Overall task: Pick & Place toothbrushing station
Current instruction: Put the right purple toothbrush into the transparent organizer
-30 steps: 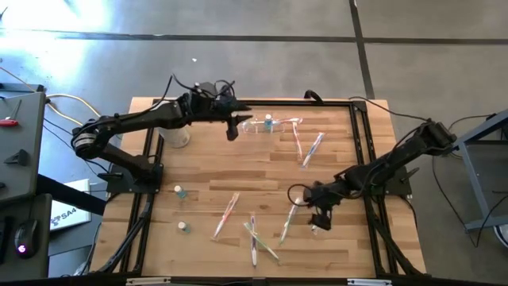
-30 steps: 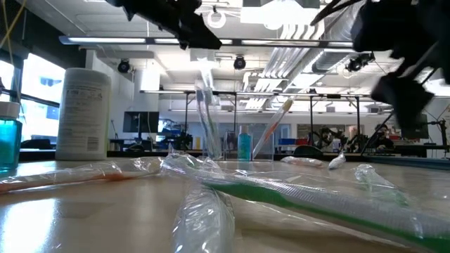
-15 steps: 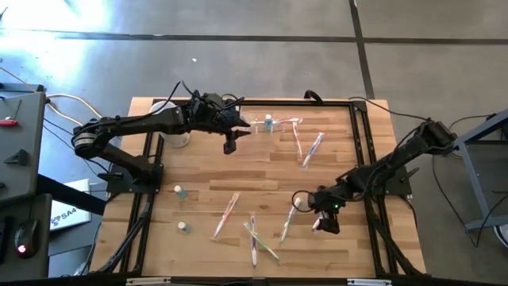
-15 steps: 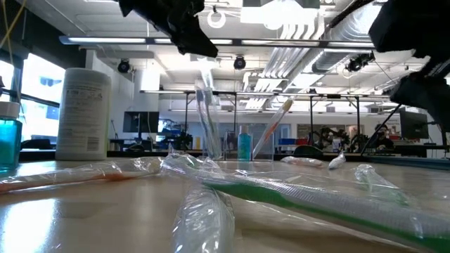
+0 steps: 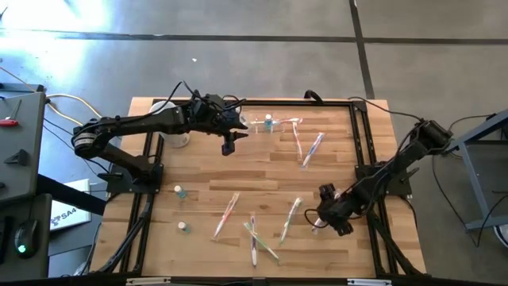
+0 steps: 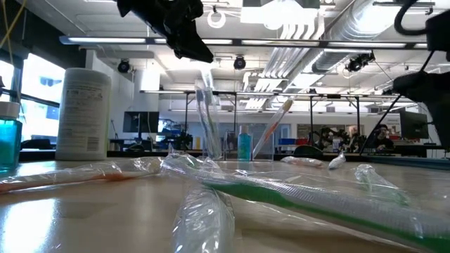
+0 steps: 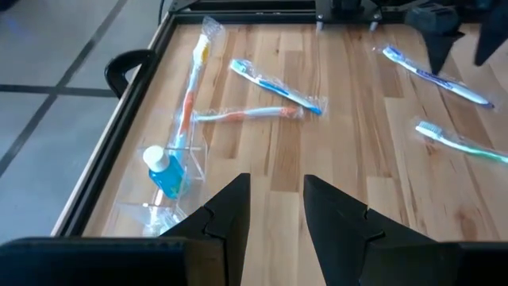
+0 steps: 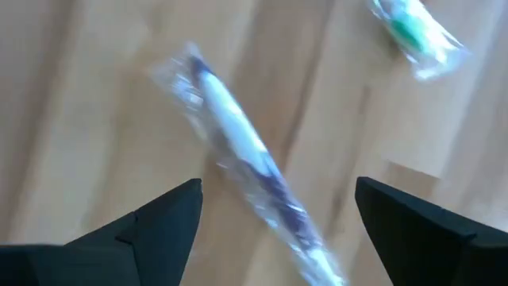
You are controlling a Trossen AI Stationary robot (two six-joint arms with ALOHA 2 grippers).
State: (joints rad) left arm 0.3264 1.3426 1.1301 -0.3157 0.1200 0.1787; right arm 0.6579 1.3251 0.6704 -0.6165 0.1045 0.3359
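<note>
The toothbrushing station [image 5: 262, 125] is a small clear plastic holder standing near the table's far edge with a blue bottle in it. It also shows in the left wrist view [image 7: 171, 181]. My left gripper [image 5: 228, 146] hovers just left of and nearer than it, fingers open and empty [image 7: 275, 179]. My right gripper [image 5: 322, 222] hangs over the table's right near part, wide open [image 8: 278, 184], above a wrapped white toothbrush [image 8: 238, 139] that lies flat on the wood. It touches nothing.
A white canister [image 5: 176, 135] stands at the far left. Two small blue bottles [image 5: 178, 191] stand near the left edge. Several wrapped toothbrushes lie on the wood, some at the middle near side [image 5: 254, 234] and some beside the holder [image 5: 312, 148].
My left gripper has drawn back a little from the holder toward the table's near edge. My right gripper has gone toward the table's right edge and turned, staying open. The holder has not moved.
</note>
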